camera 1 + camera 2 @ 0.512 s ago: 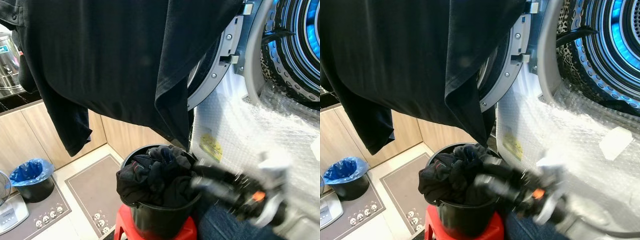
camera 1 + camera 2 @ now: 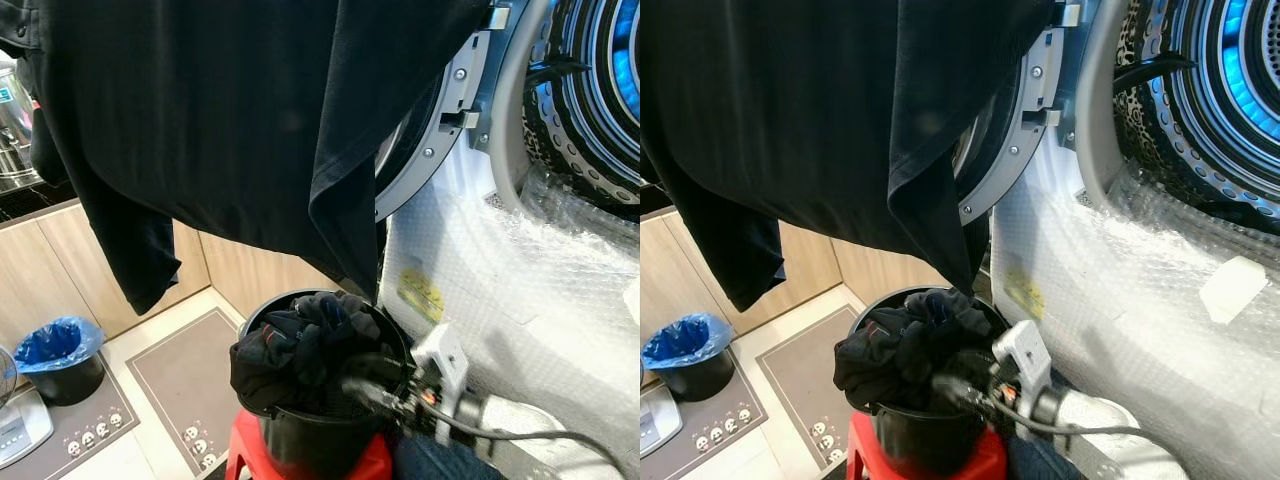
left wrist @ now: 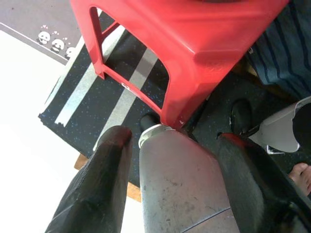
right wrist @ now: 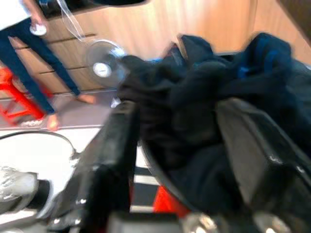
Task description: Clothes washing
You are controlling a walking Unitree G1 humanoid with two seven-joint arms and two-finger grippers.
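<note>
- Right wrist view: right gripper (image 4: 180, 160), fingers spread, straddles crumpled dark clothes (image 4: 204, 97) in round black bucket (image 2: 320, 440).
- Clothes likely soft, light; pinch a topmost fold.
- Left gripper (image 3: 170, 160): parted, idle.

The right claw (image 2: 365, 378) sits at the bucket (image 2: 320, 440) rim, clothes (image 2: 300, 345) piled inside just left of it. Bucket's on a stool (image 2: 305, 467); shirt (image 2: 250, 110) hangs above, washer drum (image 2: 590, 90) up right, bin (image 2: 62, 360) far left.

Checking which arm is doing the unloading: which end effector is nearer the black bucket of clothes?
Right. The right end effector reaches into the black bucket of dark clothes; the left end effector hangs low by the red stool leg.
</note>
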